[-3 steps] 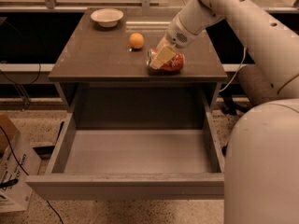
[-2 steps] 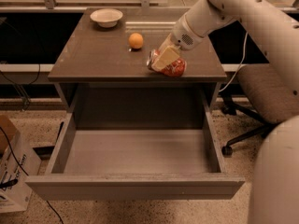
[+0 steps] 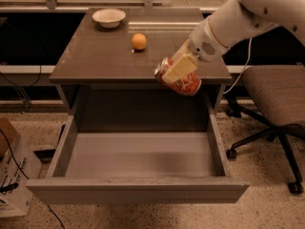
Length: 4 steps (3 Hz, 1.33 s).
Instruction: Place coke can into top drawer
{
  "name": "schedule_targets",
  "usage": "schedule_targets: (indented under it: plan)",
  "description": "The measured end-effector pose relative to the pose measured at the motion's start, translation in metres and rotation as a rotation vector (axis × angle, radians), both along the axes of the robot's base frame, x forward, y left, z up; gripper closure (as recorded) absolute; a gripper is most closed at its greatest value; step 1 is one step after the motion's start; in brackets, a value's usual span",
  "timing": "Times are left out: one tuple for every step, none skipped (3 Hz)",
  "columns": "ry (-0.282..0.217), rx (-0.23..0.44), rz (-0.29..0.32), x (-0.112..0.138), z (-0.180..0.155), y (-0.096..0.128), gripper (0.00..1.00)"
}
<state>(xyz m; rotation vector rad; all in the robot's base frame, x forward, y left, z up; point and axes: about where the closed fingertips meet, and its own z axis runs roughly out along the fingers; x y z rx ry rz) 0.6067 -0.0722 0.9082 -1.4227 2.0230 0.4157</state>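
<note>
Now | my arm (image 3: 233, 20) slants down-left from upper rt | gripper (image 3: 177, 70) clamped on coke can (image 3: 188, 85), tilted | over cabinet (image 3: 95, 56) front edge, above open top drawer (image 3: 138, 192)

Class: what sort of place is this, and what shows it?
Probably an office or lab: a wheeled office chair, a cabinet with its top drawer open. The gripper holds the coke can at the cabinet's front edge.

no legible text anywhere
</note>
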Motion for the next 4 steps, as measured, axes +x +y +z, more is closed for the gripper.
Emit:
schedule_targets:
  plan:
    - [0.072,-0.016,-0.030,-0.059,-0.005,0.001,1.00]
    - [0.128,-0.027,-0.036,-0.081,-0.022,0.009,1.00]
    - [0.187,-0.035,-0.020,-0.086,-0.068,0.035,1.00]
    - [0.217,-0.026,-0.015,-0.080,-0.100,0.049,1.00]
